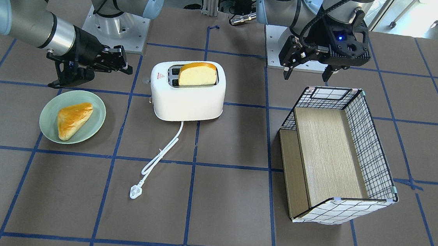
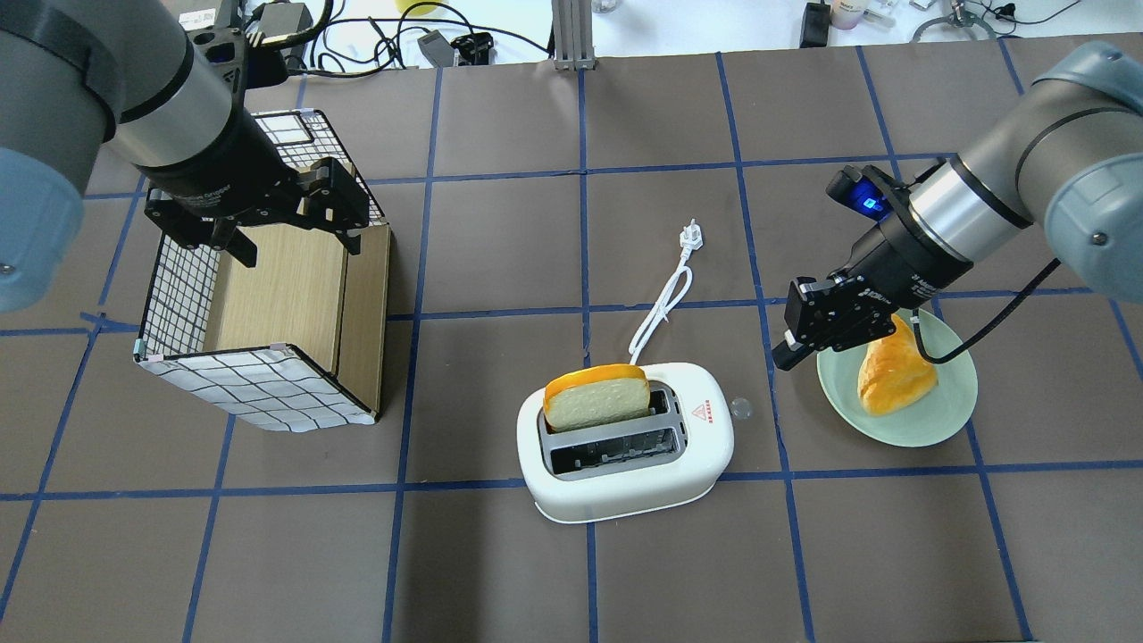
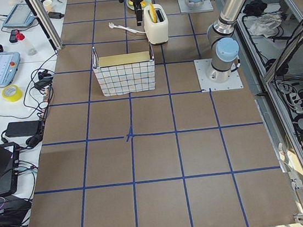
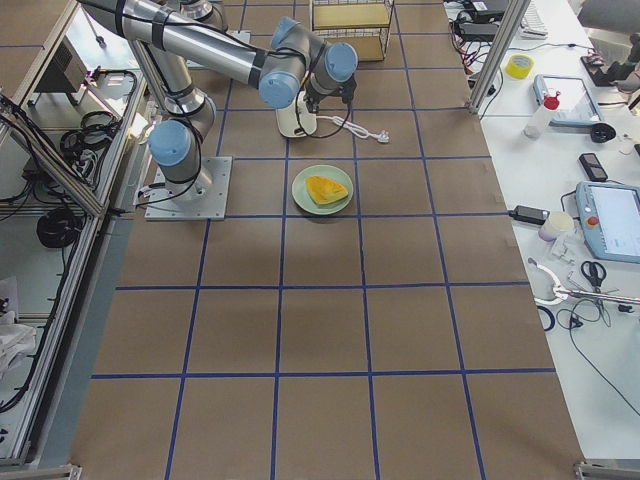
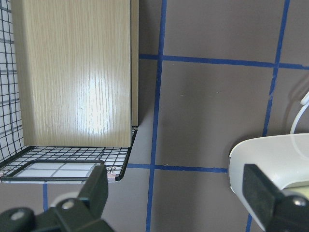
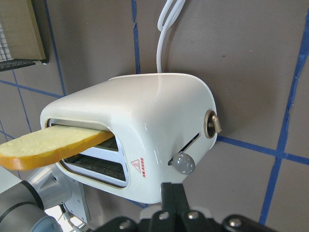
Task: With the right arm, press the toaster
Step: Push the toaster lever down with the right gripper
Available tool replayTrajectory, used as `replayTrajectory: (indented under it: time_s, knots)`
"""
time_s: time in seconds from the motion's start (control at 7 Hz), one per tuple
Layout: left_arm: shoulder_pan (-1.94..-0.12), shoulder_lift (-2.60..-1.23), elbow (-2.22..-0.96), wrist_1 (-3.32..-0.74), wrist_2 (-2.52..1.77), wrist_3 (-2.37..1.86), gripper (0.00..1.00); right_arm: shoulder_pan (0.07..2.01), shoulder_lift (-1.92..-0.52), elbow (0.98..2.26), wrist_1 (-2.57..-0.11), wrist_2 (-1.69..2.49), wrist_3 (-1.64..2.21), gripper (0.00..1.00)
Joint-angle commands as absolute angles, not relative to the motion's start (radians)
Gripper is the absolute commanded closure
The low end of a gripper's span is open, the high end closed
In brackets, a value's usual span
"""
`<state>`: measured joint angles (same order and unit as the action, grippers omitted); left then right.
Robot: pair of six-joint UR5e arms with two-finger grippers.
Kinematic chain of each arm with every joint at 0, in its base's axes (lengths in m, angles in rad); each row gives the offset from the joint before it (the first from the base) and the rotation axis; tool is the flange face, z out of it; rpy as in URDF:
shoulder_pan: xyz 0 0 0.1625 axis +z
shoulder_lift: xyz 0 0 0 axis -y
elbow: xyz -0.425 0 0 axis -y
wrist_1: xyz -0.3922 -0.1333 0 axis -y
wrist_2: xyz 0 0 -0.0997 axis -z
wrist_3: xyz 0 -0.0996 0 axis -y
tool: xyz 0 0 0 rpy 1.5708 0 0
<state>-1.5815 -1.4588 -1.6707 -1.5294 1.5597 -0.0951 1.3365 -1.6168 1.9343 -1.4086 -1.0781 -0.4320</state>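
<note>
Worktop: brown, gridded with blue tape.
- Pale green plate on the side of the worktop opposite the basket. It carries one triangular golden pastry, lying flat.
- Slice of bread, pale crumb with an orange-brown crust, stands on edge mid-worktop.
- Wire basket with black-and-white checked cloth on its walls and pale wood-grain boards inside. It sits well apart from the plate.
- Side bench: roll of yellow tape.

A white toaster with a bread slice in one slot stands between the right gripper, near a green plate holding a pastry, and the spread-fingered left gripper by a wire basket.
</note>
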Motion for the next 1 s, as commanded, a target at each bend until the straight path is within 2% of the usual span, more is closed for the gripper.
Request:
replayTrajectory:
  time_s: [0.0,0.86]
  knots:
    - [-1.582,-1.459,-1.672,-1.529,1.559,-0.095,0.0,1.338,-1.615,2.006,-1.422,-1.019,-0.466,1.0]
    - [-1.582,-1.459,-1.671,-1.529,1.56,-0.095,0.0,1.338,-1.575,2.052,-1.466,-1.029,-0.471,1.0]
